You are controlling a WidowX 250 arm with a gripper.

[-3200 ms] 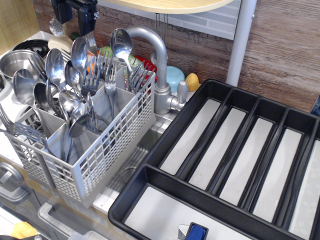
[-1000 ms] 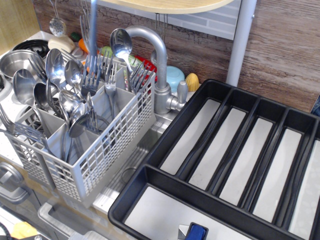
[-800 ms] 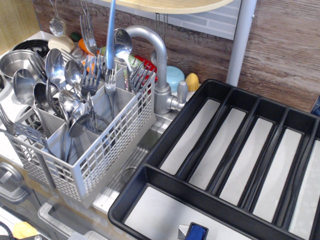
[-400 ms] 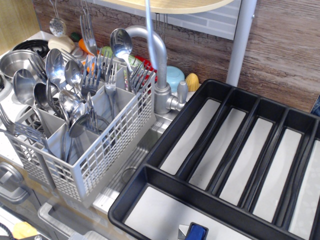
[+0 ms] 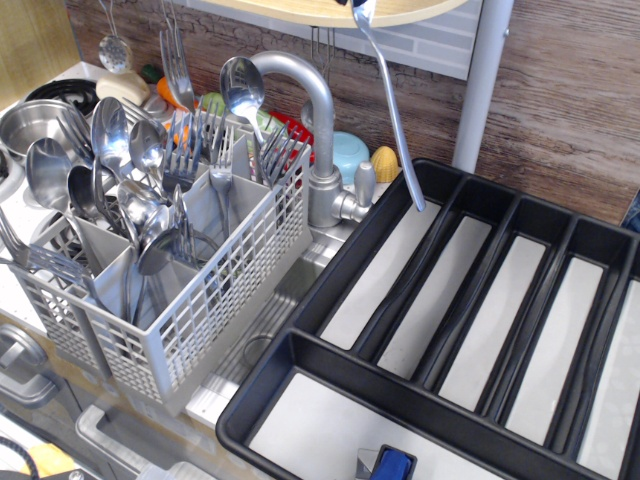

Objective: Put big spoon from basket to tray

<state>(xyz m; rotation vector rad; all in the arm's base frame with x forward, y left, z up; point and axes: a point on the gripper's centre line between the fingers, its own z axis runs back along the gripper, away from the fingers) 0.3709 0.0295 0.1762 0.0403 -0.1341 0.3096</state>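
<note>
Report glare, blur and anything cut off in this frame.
observation.image: sharp overall; bright glints on the cutlery in the basket; the big spoon hangs crisp over the tray, handle tip down, its bowl cropped by the top edge; the end effector is out of frame.

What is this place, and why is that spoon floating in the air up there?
This is one picture, from a camera looking down at a kitchen counter. A robot arm works here, but its gripper is above the top edge, so you cannot see it. The big spoon is not floating: it hangs handle-down, with its top end cut off by the picture's edge where the robot must be holding it. Its tip hangs in front of the far end of the black tray, whose long slots look empty. On the left stands the grey basket, full of spoons and forks. A faucet rises between them.
</note>
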